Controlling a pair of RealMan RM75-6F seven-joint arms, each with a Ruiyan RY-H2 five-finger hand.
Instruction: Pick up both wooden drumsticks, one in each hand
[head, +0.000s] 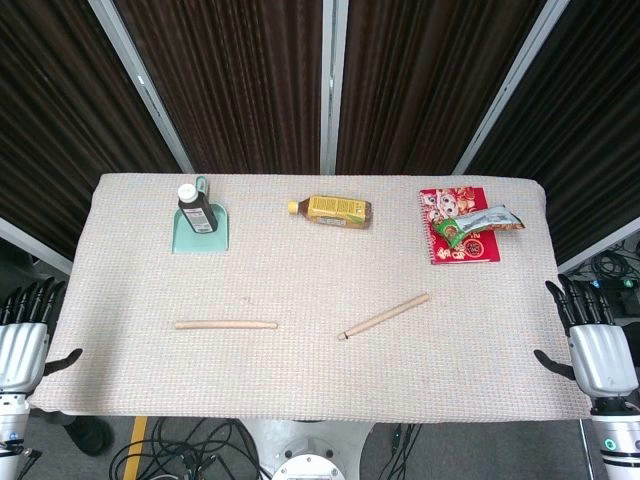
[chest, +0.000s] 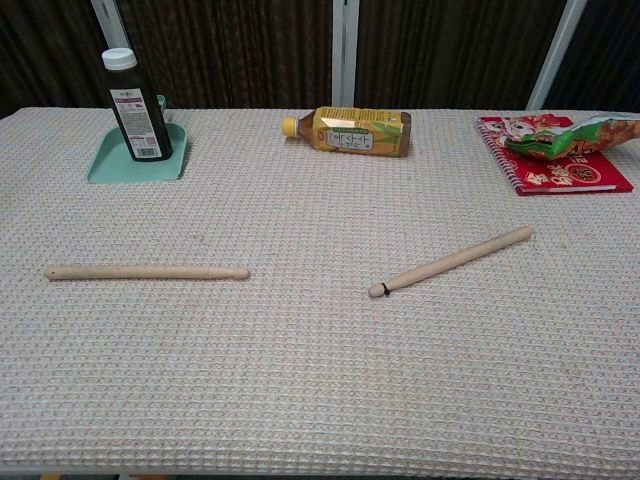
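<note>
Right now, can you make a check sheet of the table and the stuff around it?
Surface: table cloth, beige, waffle weave, lying flat.
Job's things: left drumstick lies level; right drumstick lies slanted; the two lie apart, neither held.
Clutter: dark bottle upright on a green dustpan; yellow bottle on its side; snack bag on a red notebook.
Robot hands: left robot hand and right robot hand open, off the table's side edges.
Cables: black cables on the floor below the near edge.
Surroundings: dark curtain behind the table.
</note>
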